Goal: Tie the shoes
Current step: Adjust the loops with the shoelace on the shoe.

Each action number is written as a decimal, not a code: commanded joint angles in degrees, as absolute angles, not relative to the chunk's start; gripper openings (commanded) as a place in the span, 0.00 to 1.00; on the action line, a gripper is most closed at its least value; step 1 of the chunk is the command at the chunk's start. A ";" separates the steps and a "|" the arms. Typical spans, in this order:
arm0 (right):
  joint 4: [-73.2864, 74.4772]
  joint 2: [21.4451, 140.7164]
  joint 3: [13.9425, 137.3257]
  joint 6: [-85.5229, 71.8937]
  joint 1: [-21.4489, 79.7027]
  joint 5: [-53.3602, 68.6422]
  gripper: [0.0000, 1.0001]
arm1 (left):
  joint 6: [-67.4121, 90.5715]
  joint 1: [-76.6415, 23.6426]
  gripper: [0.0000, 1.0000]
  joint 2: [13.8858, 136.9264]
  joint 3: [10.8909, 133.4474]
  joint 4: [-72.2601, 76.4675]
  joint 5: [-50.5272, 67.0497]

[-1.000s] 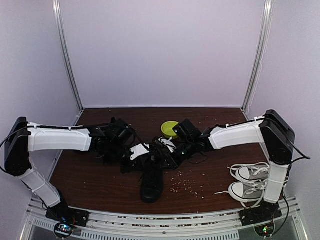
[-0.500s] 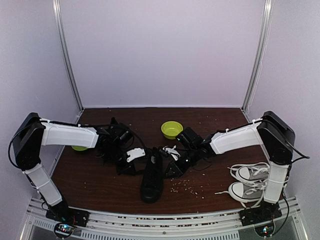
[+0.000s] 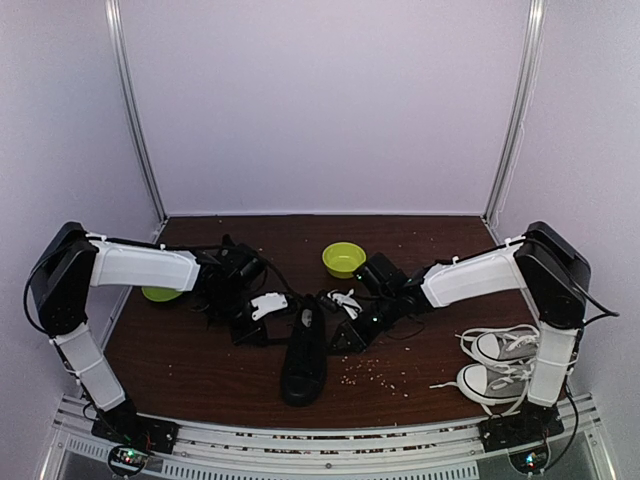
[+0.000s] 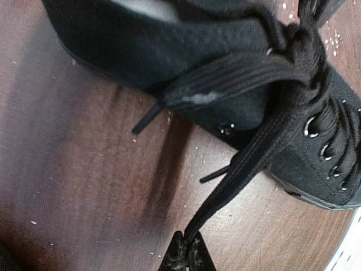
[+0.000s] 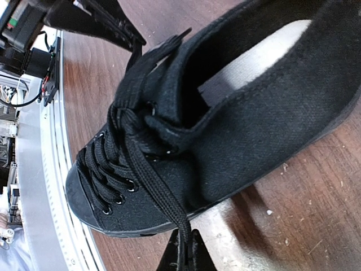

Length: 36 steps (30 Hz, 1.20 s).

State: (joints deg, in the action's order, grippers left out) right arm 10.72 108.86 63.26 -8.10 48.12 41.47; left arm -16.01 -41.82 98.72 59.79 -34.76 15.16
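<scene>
One black shoe (image 3: 304,352) lies mid-table, toe toward the near edge. My left gripper (image 3: 248,330) is just left of it and shut on the end of a flat black lace (image 4: 248,164). The lace runs taut from its fingertips (image 4: 187,248) up to the knot over the shoe's eyelets (image 4: 186,51). My right gripper (image 3: 351,337) is just right of the shoe and shut on the other lace end (image 5: 158,192). That end is pulled tight across the shoe's side (image 5: 254,124) to its fingertips (image 5: 186,248). A second black shoe does not show clearly.
A green bowl (image 3: 343,259) stands behind the shoe, and another green bowl (image 3: 160,294) shows under my left arm. A grey-and-white pair with white laces (image 3: 500,365) sits at the near right. Crumbs (image 3: 365,368) lie scattered right of the shoe.
Both grippers have drawn apart from over the shoe, left one leftward and right one rightward, pulling the laces out to each side. The left green bowl has come into view.
</scene>
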 commanded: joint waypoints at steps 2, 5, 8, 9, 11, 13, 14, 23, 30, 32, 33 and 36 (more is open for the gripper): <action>9.38 108.51 62.18 -8.95 47.73 40.69 0.00 | -17.64 -41.44 0.00 99.78 60.74 -36.82 15.16; 9.40 108.72 63.02 -9.05 47.73 40.98 0.00 | -19.15 -42.62 0.00 98.04 61.14 -36.57 21.03; 9.45 108.65 64.06 -9.06 47.79 41.36 0.00 | -20.13 -45.41 0.00 94.92 60.72 -34.64 25.66; 9.43 108.70 64.20 -9.01 47.78 41.53 0.00 | -20.53 -46.21 0.00 94.43 60.58 -34.44 26.52; 9.65 108.78 64.31 -8.92 47.73 41.45 0.00 | -21.18 -46.79 0.00 94.91 60.18 -35.04 26.40; 9.82 108.96 64.19 -8.80 47.68 41.40 0.00 | -21.72 -46.84 0.00 96.42 60.85 -37.01 25.44; 9.76 109.07 64.04 -8.79 47.64 41.35 0.00 | -22.07 -46.89 0.00 96.90 61.49 -37.84 25.43; 9.02 109.04 64.12 -9.32 47.32 41.16 0.00 | -27.10 -50.18 0.00 96.35 61.88 -40.05 27.81; 9.49 109.18 63.34 -9.14 46.63 41.04 0.00 | -25.31 -48.17 0.00 99.56 63.78 -41.15 9.97; 9.26 109.08 62.97 -9.27 46.52 40.98 0.00 | -24.15 -46.32 0.00 101.05 65.25 -41.59 9.54; 9.11 109.07 62.97 -9.38 46.50 40.90 0.00 | -24.18 -46.02 0.00 101.67 65.49 -41.72 9.37; 8.33 109.19 62.43 -9.85 46.32 40.95 0.00 | -24.52 -45.97 0.00 102.03 64.71 -41.08 9.73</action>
State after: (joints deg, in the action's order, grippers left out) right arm 9.54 108.88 63.18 -9.26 46.78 41.50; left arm -24.99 -46.65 101.01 63.94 -40.84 12.93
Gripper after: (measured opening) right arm 0.004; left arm 0.004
